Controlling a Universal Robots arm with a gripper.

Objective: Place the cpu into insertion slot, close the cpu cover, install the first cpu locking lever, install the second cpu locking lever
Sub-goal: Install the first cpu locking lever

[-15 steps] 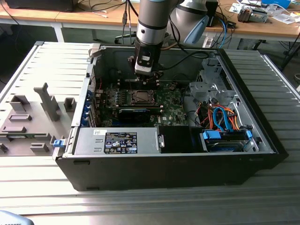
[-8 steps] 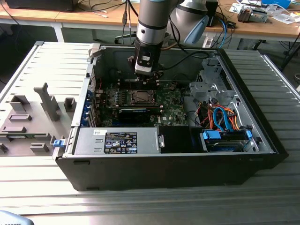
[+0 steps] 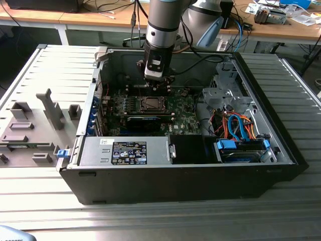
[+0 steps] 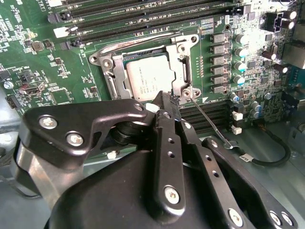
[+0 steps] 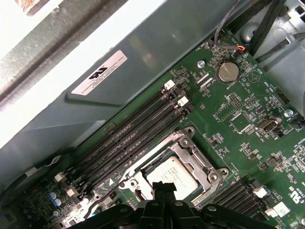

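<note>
The cpu point(image 4: 145, 78) lies flat in the insertion slot point(image 3: 150, 104) on the green board, its silver-grey top showing through the window of the cpu cover point(image 4: 179, 67). The cover lies down over it. One locking lever point(image 4: 143, 42) runs along the socket's edge beside the memory slots. The other locking lever point(image 4: 209, 121) sticks out from the socket corner, away from the frame. My gripper point(image 4: 162, 101) hangs just above the socket edge near that corner, fingers shut together with nothing between them. In the first wrist view the gripper point(image 5: 164, 185) overlaps the cpu point(image 5: 172, 172).
The board sits inside an open black computer case point(image 3: 281, 150). Long black memory slots point(image 5: 133, 136) run beside the socket. A black card point(image 3: 144, 122), a power supply point(image 3: 125, 150) and orange and blue cables point(image 3: 235, 128) lie nearby. A grey fixture point(image 3: 35, 125) stands at the exterior view's left.
</note>
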